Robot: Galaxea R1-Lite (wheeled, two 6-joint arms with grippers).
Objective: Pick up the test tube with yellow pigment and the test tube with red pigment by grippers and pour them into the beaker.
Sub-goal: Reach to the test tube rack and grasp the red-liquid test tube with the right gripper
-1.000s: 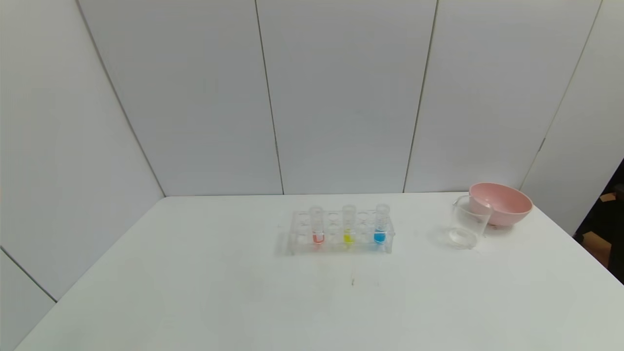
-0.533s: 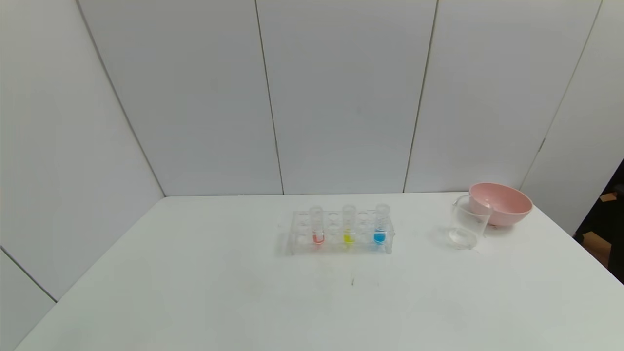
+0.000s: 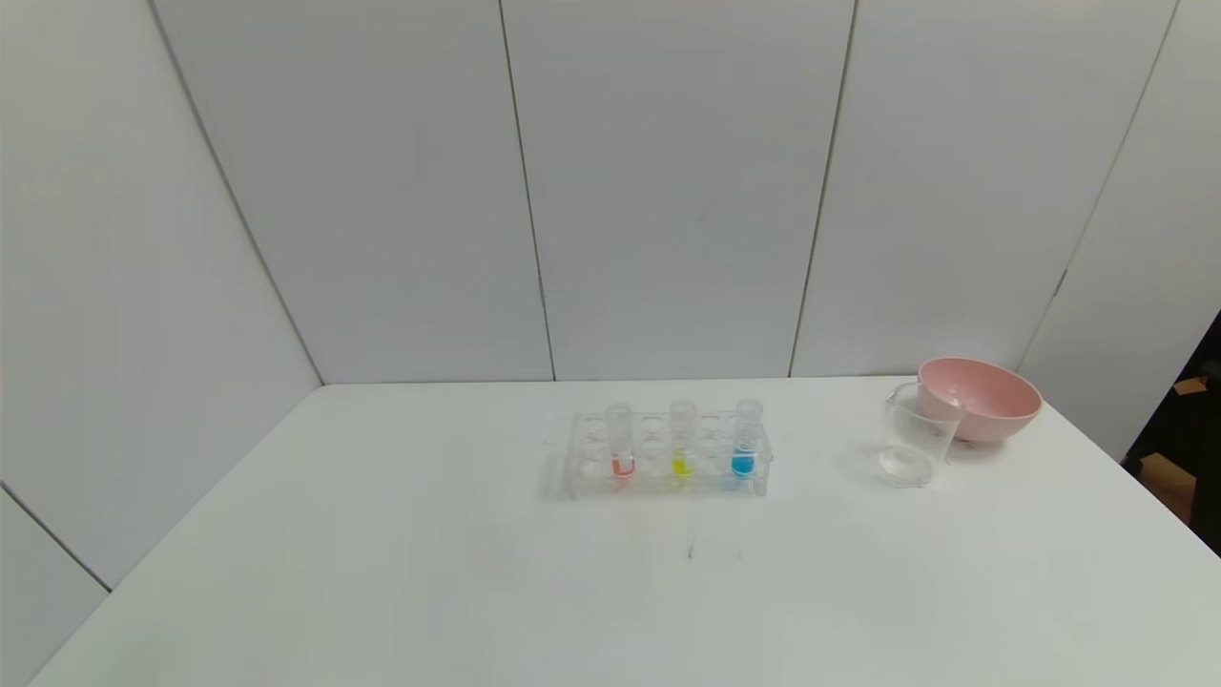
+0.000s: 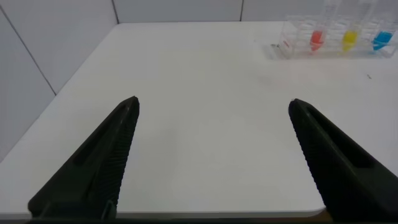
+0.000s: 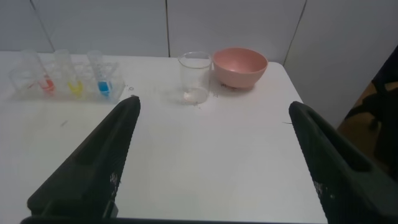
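Both claws spread wide and empty, left claw (image 4: 211,106) and right claw (image 5: 211,106) over the near tabletop (image 3: 382,572), far from the racked tubes

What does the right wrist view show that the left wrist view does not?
Only the right wrist view shows the beaker and the pink bowl behind it, plus the open right end effector. Only the left wrist view shows the open left end effector over the table's bare left side. Both show the white table and the clear rack holding the red tube, the yellow tube and the blue tube.
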